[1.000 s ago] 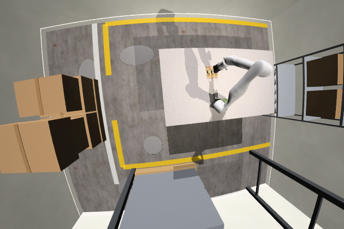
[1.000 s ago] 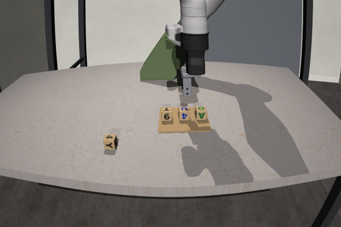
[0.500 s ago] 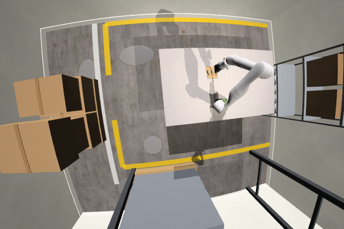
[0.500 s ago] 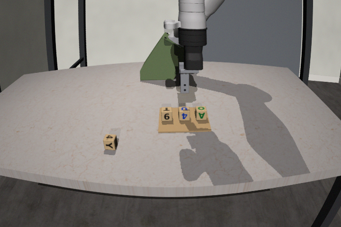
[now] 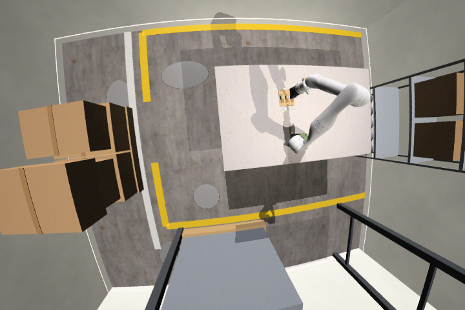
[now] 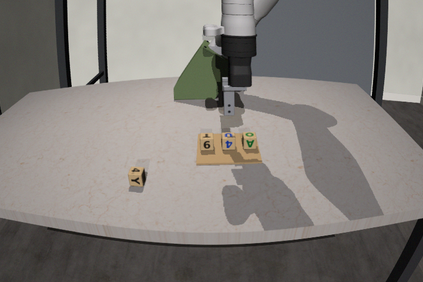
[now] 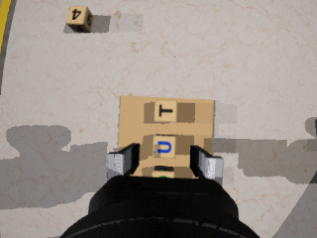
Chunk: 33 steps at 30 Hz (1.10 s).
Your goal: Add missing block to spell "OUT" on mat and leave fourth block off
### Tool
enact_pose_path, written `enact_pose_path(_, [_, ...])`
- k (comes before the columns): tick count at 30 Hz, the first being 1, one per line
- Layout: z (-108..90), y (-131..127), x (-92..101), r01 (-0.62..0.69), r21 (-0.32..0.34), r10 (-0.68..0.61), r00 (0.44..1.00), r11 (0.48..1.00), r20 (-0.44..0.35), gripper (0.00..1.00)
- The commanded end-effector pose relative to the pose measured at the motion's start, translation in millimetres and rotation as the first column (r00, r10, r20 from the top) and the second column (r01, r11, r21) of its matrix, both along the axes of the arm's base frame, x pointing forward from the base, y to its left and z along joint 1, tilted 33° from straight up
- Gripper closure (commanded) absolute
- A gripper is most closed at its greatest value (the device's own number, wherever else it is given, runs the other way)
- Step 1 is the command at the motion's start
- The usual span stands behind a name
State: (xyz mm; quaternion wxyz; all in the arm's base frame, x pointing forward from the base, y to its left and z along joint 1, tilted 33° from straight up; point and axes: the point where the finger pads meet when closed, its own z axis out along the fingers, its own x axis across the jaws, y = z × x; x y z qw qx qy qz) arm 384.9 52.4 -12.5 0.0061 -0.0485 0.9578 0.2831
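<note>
A: On the mat (image 6: 218,160), mid-desk and slightly toward the near edge in the exterior view, the U block (image 6: 228,141) sits flat in the middle of the row, blue U on top, a blue 4 on the side facing that camera.

B: Neighbours?

A: T block (image 6: 206,141) on one side, black T up, a 9 on its side. O block (image 6: 249,140) on the other, green O up, a green A on its side. All three side by side, straight row, small gaps, all on the mat.

B: Fourth block?

A: Y block (image 6: 136,176), off the mat, well apart, toward the near-left corner of the desk in the exterior view. 4 on top, Y on its side.

B: Gripper?

A: Gripper (image 7: 165,162) is above the row, clear of the blocks, fingers spread fully wide, nothing between them. Wrist view looks down past them at the U and T.

B: Anything else?

A: Green wedge-shaped mount (image 6: 198,78) at the arm's base, near the far edge. Arm shadow across the desk.
</note>
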Motion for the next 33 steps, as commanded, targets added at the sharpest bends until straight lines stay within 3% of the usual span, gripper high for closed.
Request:
enact_pose_path(1, [1.6,-1,0.7,0.001,-0.001,-0.001,1.0,1.0,0.001,0.0])
enact_pose_path(8, [12.2,-8,0.8,0.001,-0.001,-0.001,1.0,1.0,0.001,0.0])
enact_pose_path(20, [61.5,-40,1.6,0.001,-0.001,-0.001,1.0,1.0,0.001,0.0])
enact_pose_path(33, [73.4,-48,1.8,0.001,-0.001,-0.001,1.0,1.0,0.001,0.0])
